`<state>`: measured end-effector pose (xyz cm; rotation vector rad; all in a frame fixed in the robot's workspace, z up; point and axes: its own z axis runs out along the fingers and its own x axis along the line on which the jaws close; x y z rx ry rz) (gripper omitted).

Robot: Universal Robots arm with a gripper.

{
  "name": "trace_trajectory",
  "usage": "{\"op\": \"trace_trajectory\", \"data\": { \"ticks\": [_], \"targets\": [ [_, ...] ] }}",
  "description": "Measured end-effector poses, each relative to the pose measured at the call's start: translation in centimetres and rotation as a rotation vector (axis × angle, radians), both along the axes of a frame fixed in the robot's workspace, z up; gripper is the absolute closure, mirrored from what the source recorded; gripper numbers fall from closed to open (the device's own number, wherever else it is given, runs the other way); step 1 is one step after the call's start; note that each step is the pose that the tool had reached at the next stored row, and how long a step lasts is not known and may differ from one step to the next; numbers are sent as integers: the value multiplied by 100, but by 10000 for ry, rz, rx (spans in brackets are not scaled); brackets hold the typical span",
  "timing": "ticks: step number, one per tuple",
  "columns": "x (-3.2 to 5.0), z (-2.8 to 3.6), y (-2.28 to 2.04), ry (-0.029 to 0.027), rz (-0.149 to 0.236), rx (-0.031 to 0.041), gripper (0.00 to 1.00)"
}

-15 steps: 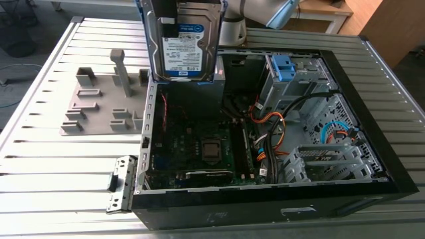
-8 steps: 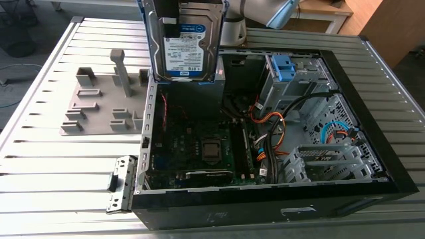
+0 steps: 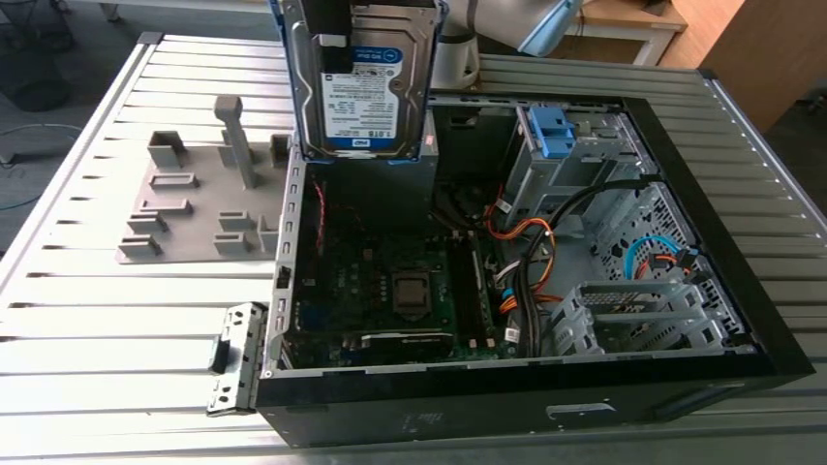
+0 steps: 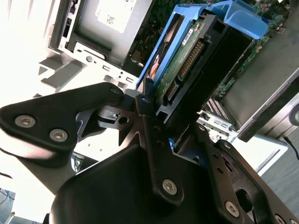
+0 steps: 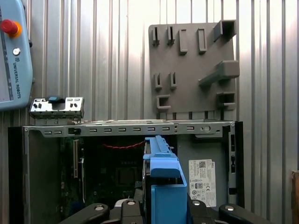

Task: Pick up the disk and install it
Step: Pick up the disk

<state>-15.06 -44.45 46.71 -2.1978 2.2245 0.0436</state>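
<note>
The disk (image 3: pixel 366 82) is held upright between the jaws, label facing the exterior camera, clear of the desk (image 3: pixel 104 349) and above the open case (image 3: pixel 730 252). The jaws are closed on it: in the second wrist view the black fingers (image 4: pixel 145 105) are pressed against the blue bracket (image 4: pixel 161 65) on either side of the disk (image 4: pixel 184 53), and nothing else is gripped. In the first wrist view the bracket (image 5: pixel 163 179) is seen edge-on, straight out from the jaws and over the case interior.

Below the jaws lies the motherboard (image 3: pixel 387 281). Below them and toward the exterior view's right, the drive cage (image 3: pixel 575 160) and a bundle of cables (image 3: pixel 530 247) are found. A grey fixture plate (image 3: pixel 194 208) lies on the desk toward the exterior view's left of the jaws.

Several risks are judged likely. The grip is taken on flexible plastic, so the disk could be tilted or dropped if it is knocked. The case rim or the cables could be struck on the way down, and the bracket could be jammed in the cage if it is presented skewed.

The disk's top edge is cut off in the exterior view. The exact contact of the fingers is hidden behind the bracket. The cage's rails cannot be made out, nor whether its slot is free.
</note>
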Motion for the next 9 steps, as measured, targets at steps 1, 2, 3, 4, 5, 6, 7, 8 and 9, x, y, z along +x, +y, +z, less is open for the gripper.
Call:
{"op": "trace_trajectory", "data": {
  "ticks": [1,2,3,4,5,6,7,8,9],
  "targets": [
    [3,0,0,0,0,0,64],
    [5,0,0,-1,0,1,64],
    [8,0,0,-1,0,1,64],
    [11,0,0,-1,1,1,64],
    [13,0,0,0,0,1,64],
    [16,0,0,0,0,0,64],
    [18,0,0,-1,0,1,64],
    [21,0,0,0,0,1,64],
    [24,0,0,0,0,0,64]
  ]
}}
